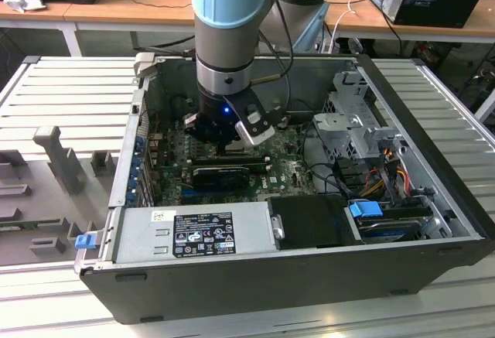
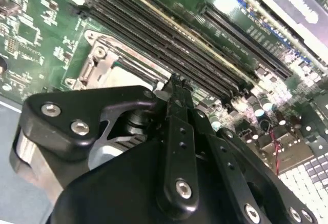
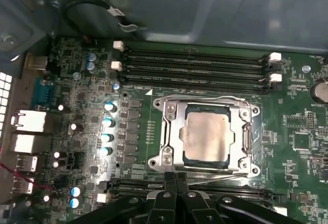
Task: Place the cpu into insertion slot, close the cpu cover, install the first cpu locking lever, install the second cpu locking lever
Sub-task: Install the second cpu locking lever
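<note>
The cpu (image 3: 206, 133), a pale tan-silver square, lies in the insertion slot (image 3: 245, 134) on the green motherboard. The silver cpu cover (image 3: 171, 131) lies flat over it, and the chip shows through its window. A thin metal locking lever (image 3: 220, 178) runs along the socket's edge. My gripper (image 3: 175, 175) is shut, its black fingertips together right at that edge, touching or nearly touching the lever. In the second wrist view the gripper (image 2: 177, 83) points down beside the slot (image 2: 105, 65). In the exterior view the gripper (image 1: 224, 143) hangs low inside the open computer case.
Long black memory slots (image 3: 195, 65) run beside the socket. A black finned card (image 1: 224, 174) sits just in front of the gripper in the exterior view, with the grey power supply (image 1: 193, 230) nearer. The drive cage (image 1: 356, 114) and cables (image 1: 379, 168) fill the exterior view's right.
</note>
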`<state>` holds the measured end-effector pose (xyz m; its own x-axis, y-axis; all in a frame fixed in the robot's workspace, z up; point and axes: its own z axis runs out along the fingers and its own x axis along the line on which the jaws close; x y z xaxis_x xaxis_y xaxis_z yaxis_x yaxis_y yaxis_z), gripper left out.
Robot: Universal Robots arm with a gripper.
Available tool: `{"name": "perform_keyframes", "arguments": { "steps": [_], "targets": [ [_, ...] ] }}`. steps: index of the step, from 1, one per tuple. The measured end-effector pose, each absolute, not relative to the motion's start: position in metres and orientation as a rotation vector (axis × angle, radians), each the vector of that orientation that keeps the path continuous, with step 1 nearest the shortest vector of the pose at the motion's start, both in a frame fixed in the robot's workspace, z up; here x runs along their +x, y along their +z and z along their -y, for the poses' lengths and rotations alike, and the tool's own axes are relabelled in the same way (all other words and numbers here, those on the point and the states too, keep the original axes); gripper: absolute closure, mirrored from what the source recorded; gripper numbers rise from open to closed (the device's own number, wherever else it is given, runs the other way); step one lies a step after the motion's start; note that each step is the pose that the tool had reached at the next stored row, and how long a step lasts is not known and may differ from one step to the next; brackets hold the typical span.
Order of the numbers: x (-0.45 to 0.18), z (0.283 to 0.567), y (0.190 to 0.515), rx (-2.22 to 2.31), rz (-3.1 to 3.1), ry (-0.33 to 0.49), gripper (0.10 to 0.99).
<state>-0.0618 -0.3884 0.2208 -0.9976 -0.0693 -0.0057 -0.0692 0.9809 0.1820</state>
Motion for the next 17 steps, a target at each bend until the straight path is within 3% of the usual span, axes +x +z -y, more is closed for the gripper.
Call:
{"name": "perform_keyframes", "arguments": {
  "steps": [3, 17],
  "targets": [
    [-0.067, 0.398, 0.219, 0.109, 3.119, -0.37, 0.98],
    [-0.073, 0.402, 0.201, 0.109, 3.11, -0.45, 0.98]
  ]
}}
